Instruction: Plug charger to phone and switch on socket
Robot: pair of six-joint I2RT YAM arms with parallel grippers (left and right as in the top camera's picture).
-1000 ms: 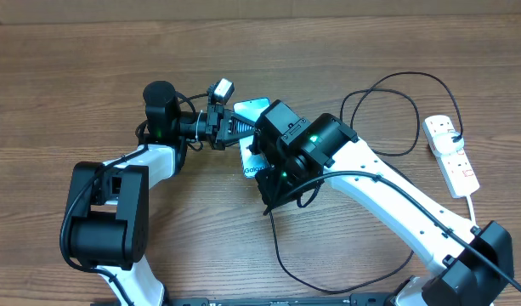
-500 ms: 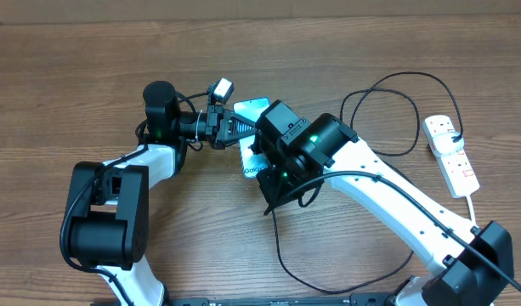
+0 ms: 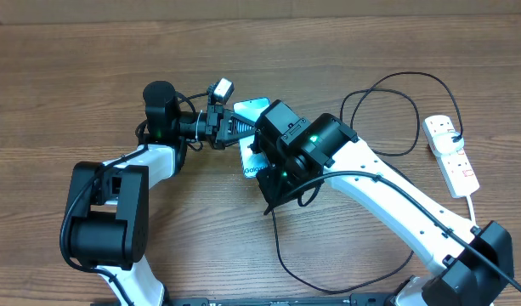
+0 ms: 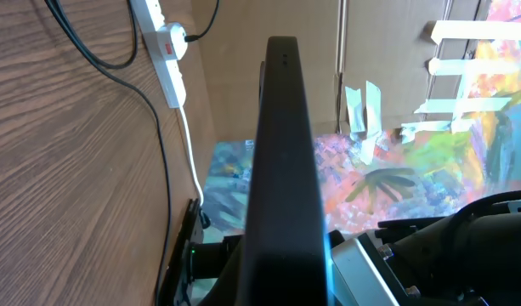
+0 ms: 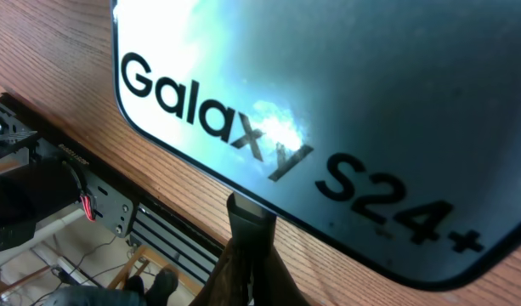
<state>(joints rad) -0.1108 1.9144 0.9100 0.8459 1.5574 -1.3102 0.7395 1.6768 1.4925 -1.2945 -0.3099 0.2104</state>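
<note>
Phone (image 3: 253, 107) is mid-table, screen up and lit blue-green, with its middle hidden under the right wrist in the overhead view. Can't tell if it rests on the wood or sits just off it. Left gripper (image 3: 235, 127) comes in from the left and is clamped on the phone's long edge; the left wrist cam sees the phone (image 4: 281, 161) edge-on, dead centre. Right gripper (image 5: 247, 255) is closed tight on the charger (image 5: 242, 209), whose tip touches the phone's short edge at the "Galaxy S24+" end. Can't tell if it is seated in the port. Cable (image 3: 277, 246) drops from the right gripper toward the front edge, loops there, passes under the right arm, makes a big loop behind it and ends at the socket (image 3: 451, 155). Socket lies at the right side of the table, well apart from the phone, with its white cord trailing forward; the switch is too small to read. Table (image 3: 65, 59) is brown wood-grain, matte. Beyond it, the left wrist cam shows a tan board wall, a brightly painted sheet (image 4: 396, 187) and strips of whitish tape. Right wrist cam shows a black rail (image 5: 82, 191) just off the table edge.
</note>
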